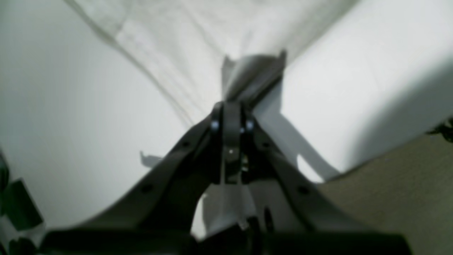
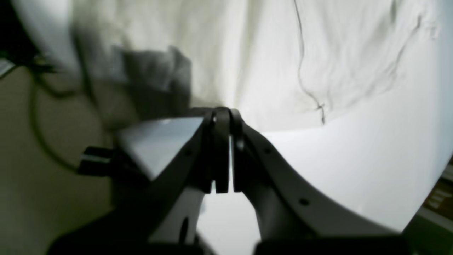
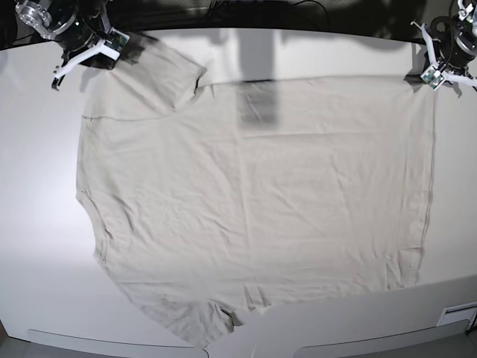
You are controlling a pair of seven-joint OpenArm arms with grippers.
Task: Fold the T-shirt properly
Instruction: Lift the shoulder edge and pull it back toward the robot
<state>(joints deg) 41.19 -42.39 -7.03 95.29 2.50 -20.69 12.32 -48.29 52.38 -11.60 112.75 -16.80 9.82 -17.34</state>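
- Lying spread flat across a white table (image 3: 37,224), a pale beige T-shirt (image 3: 261,201) fills most of the overhead view, its fabric lightly creased.
- One short sleeve (image 3: 160,74) points toward the far left corner of that view; the other sleeve (image 3: 194,317) lies near the front edge of the table.
- The shirt's straight hem (image 3: 431,171) runs down the right side of the overhead view, from the far edge toward the near edge.
- The right gripper (image 3: 89,52) sits at the far left corner of the overhead view, just beside the far sleeve and the shoulder of the shirt.
- Seen from the right wrist camera, the right gripper (image 2: 223,115) has its jaws pressed together, their tips at the edge of the cloth (image 2: 283,71). It looks like it may be pinching that edge, but the blur keeps me from being sure.
- The left gripper (image 3: 434,74) sits at the far right corner of the overhead view, at the far end of the hem.
- Seen from the left wrist camera, the left gripper (image 1: 231,109) is clamped on a small raised fold of the shirt's corner (image 1: 253,74), with the rest of the shirt (image 1: 184,39) stretching away beyond it.
- The two grippers are well apart, one at each far corner of the shirt.
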